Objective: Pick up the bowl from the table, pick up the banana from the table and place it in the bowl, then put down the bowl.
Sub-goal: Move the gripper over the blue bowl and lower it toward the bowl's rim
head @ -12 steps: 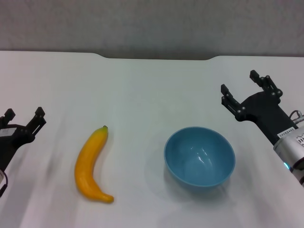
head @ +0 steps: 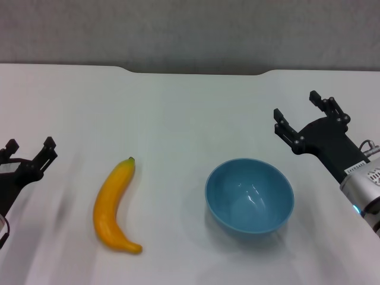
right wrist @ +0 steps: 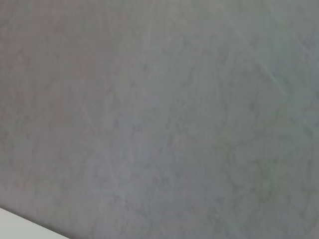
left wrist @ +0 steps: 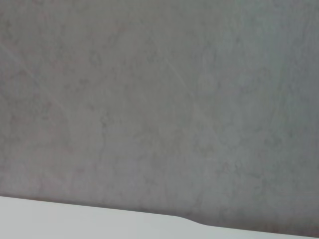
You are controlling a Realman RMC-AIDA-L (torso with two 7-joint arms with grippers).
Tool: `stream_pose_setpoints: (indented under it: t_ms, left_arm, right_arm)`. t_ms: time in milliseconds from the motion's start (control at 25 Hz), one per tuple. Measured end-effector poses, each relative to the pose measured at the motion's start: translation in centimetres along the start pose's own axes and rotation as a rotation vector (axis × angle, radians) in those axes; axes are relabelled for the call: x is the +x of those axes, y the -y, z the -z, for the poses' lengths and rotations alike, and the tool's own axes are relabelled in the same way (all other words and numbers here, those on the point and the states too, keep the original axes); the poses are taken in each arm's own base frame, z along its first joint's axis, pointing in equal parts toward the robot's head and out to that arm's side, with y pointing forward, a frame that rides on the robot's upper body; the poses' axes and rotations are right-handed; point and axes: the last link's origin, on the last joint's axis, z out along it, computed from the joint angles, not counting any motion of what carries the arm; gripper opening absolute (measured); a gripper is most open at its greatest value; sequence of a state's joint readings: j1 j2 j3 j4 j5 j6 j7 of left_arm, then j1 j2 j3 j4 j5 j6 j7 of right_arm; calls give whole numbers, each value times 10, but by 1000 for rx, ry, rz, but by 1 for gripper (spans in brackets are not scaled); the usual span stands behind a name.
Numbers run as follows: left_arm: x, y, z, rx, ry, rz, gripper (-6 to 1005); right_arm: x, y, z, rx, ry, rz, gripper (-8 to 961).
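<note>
Sitting upright on the table (head: 178,107), the bowl (head: 249,195) lies near the front edge, right of centre, empty and untouched. The banana (head: 116,206) rests well to its left, stem tip pointing far. The right gripper (head: 301,114) hovers just beyond the bowl's far-right side, fingers spread wide. The left gripper (head: 28,149) hangs at the left edge, well apart from the banana, fingers also spread. Judging the risks: the bowl's smooth, glossy rim could slip from a pinch or tilt once lifted, and the banana, longer than the bowl is wide, could tip out if set off-centre. A small white label on the right arm is too small to read; bowl and banana carry no markings.
</note>
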State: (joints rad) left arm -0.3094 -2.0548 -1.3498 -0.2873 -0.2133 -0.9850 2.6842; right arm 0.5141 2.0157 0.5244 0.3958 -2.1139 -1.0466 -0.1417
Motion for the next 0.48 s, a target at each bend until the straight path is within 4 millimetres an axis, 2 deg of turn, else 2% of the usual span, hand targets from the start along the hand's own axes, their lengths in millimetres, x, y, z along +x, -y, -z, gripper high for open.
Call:
stream_pose_setpoints:
  t_ms: [480]
  left_arm:
    - [1,2,1,-23,17,36,891]
  right_arm:
    - [-4,-13,-15,-46,-54,-33,820]
